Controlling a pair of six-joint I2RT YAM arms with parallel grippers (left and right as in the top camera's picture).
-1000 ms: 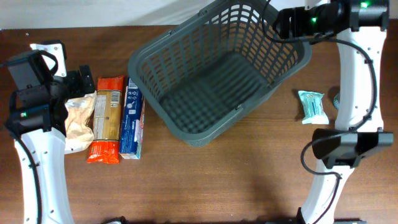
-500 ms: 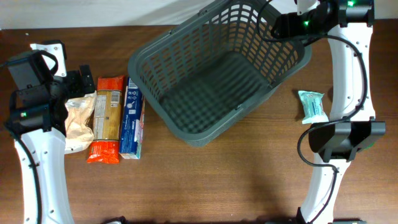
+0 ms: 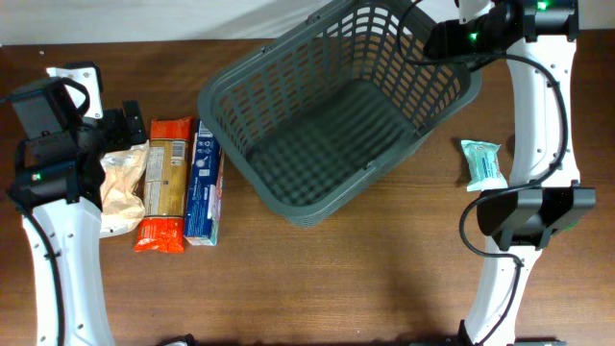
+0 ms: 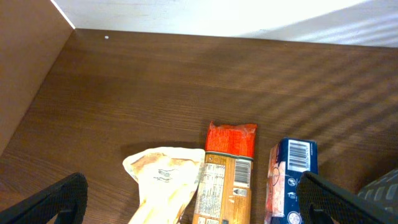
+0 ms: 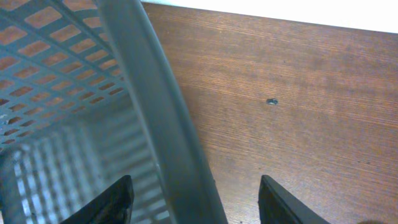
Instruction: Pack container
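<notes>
Left pincer (image 4: 193, 198) is hovering wide open near a beige pouch (image 3: 122, 187), orange packet (image 3: 163, 183) and blue box (image 3: 203, 183) lying side by side on the bench (image 3: 384, 279). The container (image 3: 248, 96) is sitting centre-far. Right pincer (image 5: 196, 199) is straddling its far-right rim, jaws part-open, gaps showing on both sides. A teal packet (image 3: 481, 163) is lying at the right.

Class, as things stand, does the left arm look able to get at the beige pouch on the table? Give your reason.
Probably yes. The left gripper is open, and the beige pouch lies just ahead of its fingers with nothing on top. Only the orange pack crowds one side.
</notes>
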